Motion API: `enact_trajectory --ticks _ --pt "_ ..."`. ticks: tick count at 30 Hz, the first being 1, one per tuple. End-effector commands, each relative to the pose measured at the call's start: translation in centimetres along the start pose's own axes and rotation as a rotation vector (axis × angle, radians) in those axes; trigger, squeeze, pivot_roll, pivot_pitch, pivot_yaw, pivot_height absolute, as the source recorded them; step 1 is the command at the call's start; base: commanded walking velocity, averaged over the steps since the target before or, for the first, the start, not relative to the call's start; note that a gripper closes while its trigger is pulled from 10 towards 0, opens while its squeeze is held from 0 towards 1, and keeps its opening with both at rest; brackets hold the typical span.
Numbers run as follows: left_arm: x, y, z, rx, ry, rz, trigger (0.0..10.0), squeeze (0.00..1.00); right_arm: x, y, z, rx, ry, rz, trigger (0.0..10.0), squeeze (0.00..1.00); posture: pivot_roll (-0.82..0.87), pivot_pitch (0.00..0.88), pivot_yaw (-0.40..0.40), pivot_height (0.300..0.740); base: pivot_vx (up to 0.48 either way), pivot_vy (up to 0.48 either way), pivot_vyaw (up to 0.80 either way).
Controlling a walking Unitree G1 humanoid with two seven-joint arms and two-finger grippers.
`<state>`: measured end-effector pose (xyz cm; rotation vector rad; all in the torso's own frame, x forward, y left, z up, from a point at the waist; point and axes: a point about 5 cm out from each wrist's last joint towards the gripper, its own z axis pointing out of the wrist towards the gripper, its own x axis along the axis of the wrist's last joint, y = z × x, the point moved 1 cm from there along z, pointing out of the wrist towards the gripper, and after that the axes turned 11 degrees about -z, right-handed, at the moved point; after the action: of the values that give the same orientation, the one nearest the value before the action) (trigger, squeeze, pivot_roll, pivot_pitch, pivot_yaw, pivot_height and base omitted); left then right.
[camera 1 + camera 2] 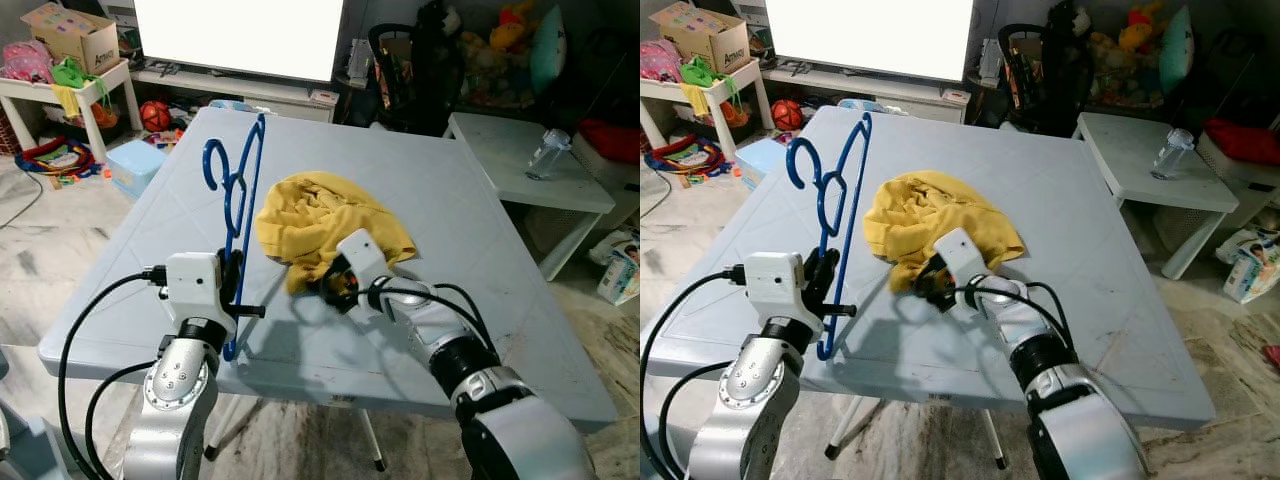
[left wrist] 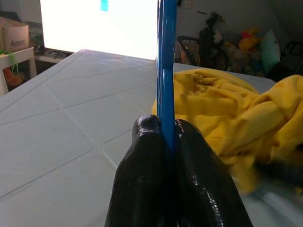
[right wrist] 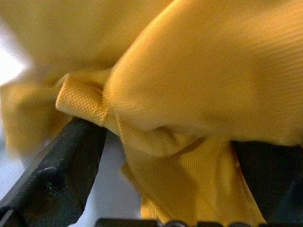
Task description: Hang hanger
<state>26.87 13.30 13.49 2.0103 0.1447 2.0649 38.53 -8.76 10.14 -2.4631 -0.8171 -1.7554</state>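
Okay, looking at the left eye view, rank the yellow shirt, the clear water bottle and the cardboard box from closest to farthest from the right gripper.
1. The yellow shirt, right at the right gripper, whose fingers have cloth between them.
2. The clear water bottle, on the white side table off to the robot's right.
3. The cardboard box, on the shelf at far left, clearly the farthest.

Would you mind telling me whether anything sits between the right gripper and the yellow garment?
Nothing visible does. The right gripper is at the yellow garment's near edge, fabric already between its fingers. The left gripper holds the blue hanger upright beside it.
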Motion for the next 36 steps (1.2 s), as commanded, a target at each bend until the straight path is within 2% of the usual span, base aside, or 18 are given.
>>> enact_trajectory --ticks 1,3,6,7,8,13,16,19,21,23,29,36 --pt "-1.0 0.0 0.0 0.005 -0.048 0.003 10.0 0.00 0.6 1.5 0.0 -0.090 0.013 0.050 10.0 0.63 0.21 0.000 -0.137 0.740 0.000 0.000 0.00" --pt "-1.0 0.0 0.1 0.006 -0.046 0.003 10.0 0.00 0.9 1.2 0.1 -0.072 0.024 0.042 10.0 0.60 0.22 0.000 -0.141 0.740 0.000 0.000 0.00" --pt "-1.1 -0.1 0.0 0.017 -0.048 0.003 10.0 0.00 1.4 0.5 0.2 -0.012 0.057 0.042 10.0 0.15 0.22 0.000 -0.146 0.740 0.000 0.000 0.00" --pt "-1.1 -0.2 -0.1 0.022 -0.050 0.004 10.0 0.00 1.5 0.3 0.2 0.001 0.064 0.039 10.0 0.15 0.22 0.000 -0.146 0.740 0.000 0.000 0.00" --pt "-1.2 -0.3 -0.1 0.028 -0.052 0.004 10.0 0.00 1.4 0.2 0.1 0.020 0.073 0.026 10.0 0.00 0.22 0.000 -0.147 0.740 0.000 0.000 0.00" --pt "-1.3 -0.7 -0.2 0.046 -0.060 0.006 10.0 0.00 0.4 1.6 -0.5 -0.001 0.098 0.005 10.0 0.00 0.20 0.000 -0.139 0.740 0.000 0.000 0.00" --pt "-1.4 -0.8 -0.3 0.051 -0.067 0.005 10.0 0.00 -0.5 3.7 -1.7 -0.071 0.159 0.023 10.0 0.00 0.19 0.000 -0.133 0.740 0.000 0.000 0.00" --pt "-1.6 -0.9 -0.4 0.052 -0.082 0.013 10.0 0.00 -1.0 4.5 -3.0 -0.104 0.219 0.039 10.0 0.00 0.17 0.000 -0.119 0.740 0.000 0.000 0.00" --pt "-1.8 -1.3 -0.5 0.056 -0.089 0.027 10.0 0.00 -1.6 4.9 -4.5 -0.145 0.283 0.041 10.0 0.00 0.15 0.000 -0.110 0.740 0.000 0.000 0.00" --pt "-1.9 -1.4 -0.6 0.054 -0.099 0.028 10.0 0.00 -2.2 5.2 -5.7 -0.193 0.315 0.081 10.0 0.00 0.14 0.000 -0.100 0.740 0.000 0.000 0.00" --pt "-2.0 -0.9 -0.2 0.015 -0.114 0.051 10.0 0.00 -2.0 4.8 -7.2 -0.276 0.370 0.127 10.0 0.00 0.13 0.000 -0.075 0.740 0.000 0.000 0.00" --pt "-1.8 -0.8 0.0 0.002 -0.114 0.070 10.0 0.00 -1.1 3.9 -7.4 -0.281 0.388 0.158 10.0 0.00 0.13 0.000 -0.070 0.740 0.000 0.000 0.00"
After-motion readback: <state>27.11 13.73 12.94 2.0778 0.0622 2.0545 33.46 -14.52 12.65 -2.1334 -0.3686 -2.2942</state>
